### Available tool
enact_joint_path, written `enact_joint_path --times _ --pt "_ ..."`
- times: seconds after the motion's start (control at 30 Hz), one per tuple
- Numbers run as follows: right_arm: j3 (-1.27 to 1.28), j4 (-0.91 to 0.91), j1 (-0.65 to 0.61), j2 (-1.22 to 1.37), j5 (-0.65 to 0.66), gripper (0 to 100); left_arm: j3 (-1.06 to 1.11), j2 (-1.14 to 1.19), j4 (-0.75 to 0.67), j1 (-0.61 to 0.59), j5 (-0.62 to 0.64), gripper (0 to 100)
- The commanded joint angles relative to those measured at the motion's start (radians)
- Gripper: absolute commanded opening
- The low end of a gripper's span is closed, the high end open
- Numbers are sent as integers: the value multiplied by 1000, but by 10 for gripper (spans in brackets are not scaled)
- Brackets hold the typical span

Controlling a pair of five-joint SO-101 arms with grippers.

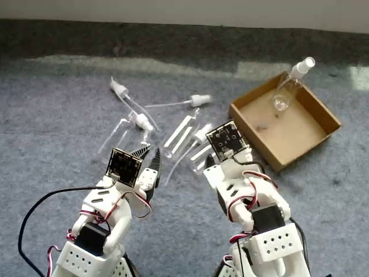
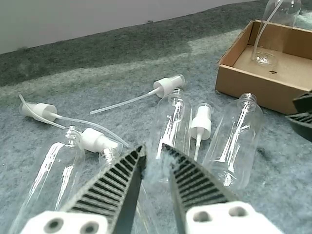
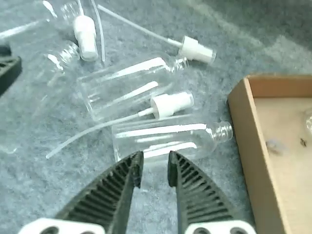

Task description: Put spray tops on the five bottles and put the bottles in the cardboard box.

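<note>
By the bottles (image 3: pixel 161 136), left end effector (image 2: pixel 152 147) and right end effector (image 3: pixel 155 156) — both slightly parted, empty.

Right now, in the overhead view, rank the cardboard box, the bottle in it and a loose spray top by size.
1. Cardboard box, clearly largest.
2. Bottle, standing upright on the box's floor.
3. Spray top left of the box; its tube makes it about as long, but far slimmer.

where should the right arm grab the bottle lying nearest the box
Probably around the mid-body of the bottle, from above, fingers straddling its width. It lies flat, neck toward the box, and the round body is the widest steady part.
</note>
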Motion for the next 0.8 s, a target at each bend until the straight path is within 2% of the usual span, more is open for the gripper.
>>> enact_joint_path --times 0.0,0.13,0.27,0.47,0.77 --pt "-71 -107 -44 -18 -12 58 22 -4 -23 -8 3 7" --pt "-70 -202 -73 47 -14 58 22 -4 -23 -8 3 7" --pt "-71 -275 -73 223 -14 58 22 -4 -23 -8 3 7" --pt "-71 -483 -70 456 -14 58 22 -4 -23 -8 3 7" --pt "-71 -618 -30 702 -12 58 22 -2 -23 -10 3 7"
